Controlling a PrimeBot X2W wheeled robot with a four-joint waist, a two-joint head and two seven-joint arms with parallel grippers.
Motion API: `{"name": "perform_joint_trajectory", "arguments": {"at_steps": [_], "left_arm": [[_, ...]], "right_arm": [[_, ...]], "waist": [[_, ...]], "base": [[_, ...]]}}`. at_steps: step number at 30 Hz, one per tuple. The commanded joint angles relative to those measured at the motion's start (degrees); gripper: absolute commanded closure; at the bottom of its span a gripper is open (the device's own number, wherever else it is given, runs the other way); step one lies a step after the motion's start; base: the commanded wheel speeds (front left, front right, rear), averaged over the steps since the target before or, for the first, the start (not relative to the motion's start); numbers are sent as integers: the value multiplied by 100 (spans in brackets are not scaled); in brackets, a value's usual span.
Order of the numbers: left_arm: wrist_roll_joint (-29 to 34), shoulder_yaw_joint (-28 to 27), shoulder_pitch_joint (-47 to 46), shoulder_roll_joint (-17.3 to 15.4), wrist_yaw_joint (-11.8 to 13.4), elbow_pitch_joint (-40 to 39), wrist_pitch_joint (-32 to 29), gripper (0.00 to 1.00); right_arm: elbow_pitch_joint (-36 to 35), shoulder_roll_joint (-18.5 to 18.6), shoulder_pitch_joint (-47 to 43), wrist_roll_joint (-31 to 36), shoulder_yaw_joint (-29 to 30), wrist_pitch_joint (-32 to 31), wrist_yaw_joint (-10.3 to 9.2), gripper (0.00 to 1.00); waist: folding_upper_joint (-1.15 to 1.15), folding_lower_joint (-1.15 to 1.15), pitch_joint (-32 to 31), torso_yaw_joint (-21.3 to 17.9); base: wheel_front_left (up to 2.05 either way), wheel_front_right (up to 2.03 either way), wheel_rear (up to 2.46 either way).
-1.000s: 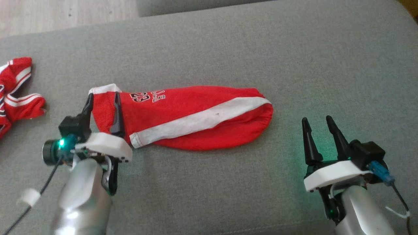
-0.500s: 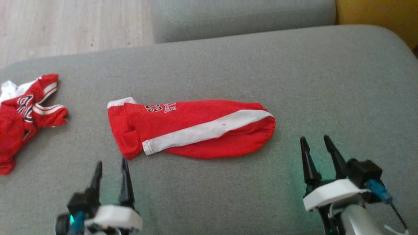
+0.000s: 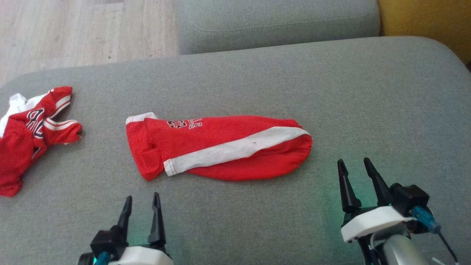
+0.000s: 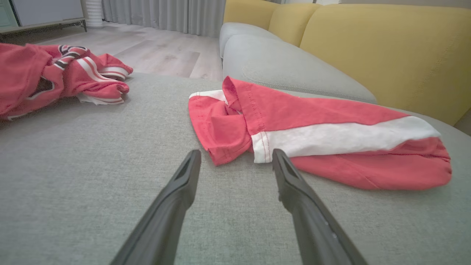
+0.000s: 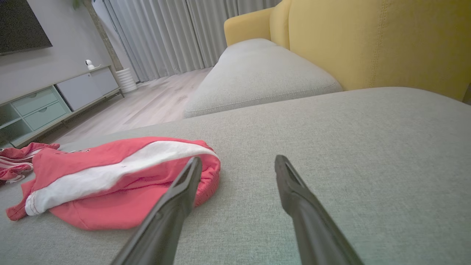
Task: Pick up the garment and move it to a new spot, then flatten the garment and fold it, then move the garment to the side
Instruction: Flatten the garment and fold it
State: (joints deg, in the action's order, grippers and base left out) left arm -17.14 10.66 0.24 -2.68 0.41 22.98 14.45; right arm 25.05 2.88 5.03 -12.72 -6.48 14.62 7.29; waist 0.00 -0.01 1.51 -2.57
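On the grey fabric sofa cushion (image 3: pixel 331 92), the red shorts with a white stripe (image 3: pixel 220 147) lie folded at mid-frame, left hand (image 3: pixel 142 197) and right hand (image 3: pixel 353 161) both released and empty below them, so the sideways move seems next and calls for a grasp on an edge.

The garment (image 3: pixel 220 147) is red with a broad white stripe, a white hem band and dark lettering edged white; the jersey (image 3: pixel 22 147) is red too, trimmed in white and dark stripes. The cushion (image 3: pixel 257 81) is plain grey; the backrest (image 5: pixel 368 44) mustard yellow; the floor (image 3: pixel 73 33) pale wood grain; the left gripper (image 3: pixel 142 197) and right gripper (image 3: pixel 353 161) have black fingers (image 3: pixel 157 221) on white mounts (image 3: pixel 371 221).
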Motion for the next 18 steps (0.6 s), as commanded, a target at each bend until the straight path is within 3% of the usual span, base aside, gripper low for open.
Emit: {"name": "perform_joint_trajectory", "arguments": {"at_steps": [1,9,18], "left_arm": [[-115,-67,-308,-21,-87,-171,55,0],[-656,295,-969,-21,-485,233,55,0],[-1056,193,-1477,-21,-667,882,55,0]], "right_arm": [[-153,0,159,-16,-169,38,20,0],[-143,0,346,21,-308,38,20,0],[-143,0,571,115,-240,38,20,0]], "waist": [[0,1,83,-8],[0,1,552,-94],[0,1,1004,-286]], "base": [[0,0,0],[0,0,0],[0,0,0]]}}
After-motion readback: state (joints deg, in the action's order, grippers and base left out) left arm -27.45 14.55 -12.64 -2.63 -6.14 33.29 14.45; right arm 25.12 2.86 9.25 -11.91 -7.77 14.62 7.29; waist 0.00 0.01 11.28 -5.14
